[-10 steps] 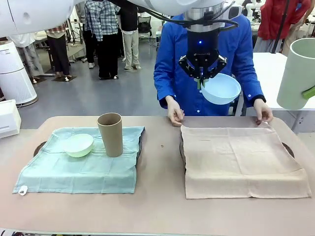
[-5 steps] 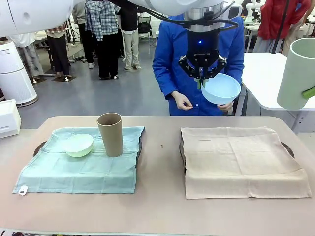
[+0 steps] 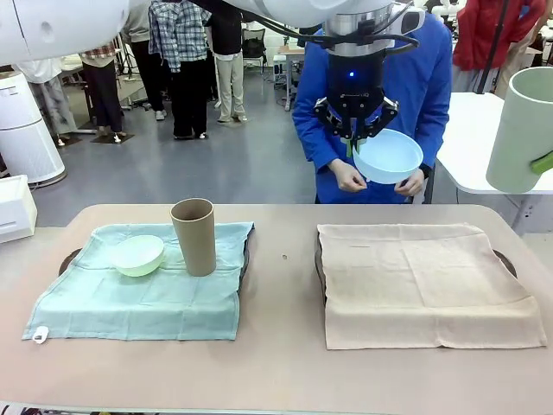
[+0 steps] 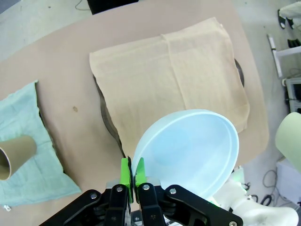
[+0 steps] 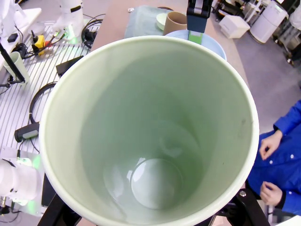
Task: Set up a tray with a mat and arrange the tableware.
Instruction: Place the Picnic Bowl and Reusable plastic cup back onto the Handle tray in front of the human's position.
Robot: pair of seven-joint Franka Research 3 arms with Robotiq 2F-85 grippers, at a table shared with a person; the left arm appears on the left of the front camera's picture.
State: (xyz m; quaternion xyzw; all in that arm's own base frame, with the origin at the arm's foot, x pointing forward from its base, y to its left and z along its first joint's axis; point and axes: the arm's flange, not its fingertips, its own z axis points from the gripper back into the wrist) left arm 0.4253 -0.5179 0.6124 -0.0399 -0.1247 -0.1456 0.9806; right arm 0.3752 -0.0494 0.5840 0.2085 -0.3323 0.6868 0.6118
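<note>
My left gripper (image 3: 354, 140) hangs high over the table's far edge, shut on the rim of the light blue bowl (image 3: 389, 156). In the left wrist view its green pads (image 4: 125, 172) pinch that bowl (image 4: 188, 150) above the beige mat (image 4: 169, 80). At the right edge my right gripper (image 3: 544, 161) is shut on the pale green cup (image 3: 521, 130), held in the air; I look straight into that cup (image 5: 150, 132) in the right wrist view. The beige mat (image 3: 423, 281) lies flat on the right tray (image 3: 506, 262). The pale green bowl (image 3: 138, 255) and brown cup (image 3: 194, 236) stand on the teal mat (image 3: 147, 298).
A person in a blue jacket (image 3: 406, 78) stands at the far side with both hands held near the chest behind the blue bowl. The left tray (image 3: 67, 259) peeks out from under the teal mat. Bare tabletop (image 3: 281, 285) separates the two trays.
The person's hands let go of the beige mat's far edge and drew back to the chest as the person stood up. Both arms stayed still with their loads.
</note>
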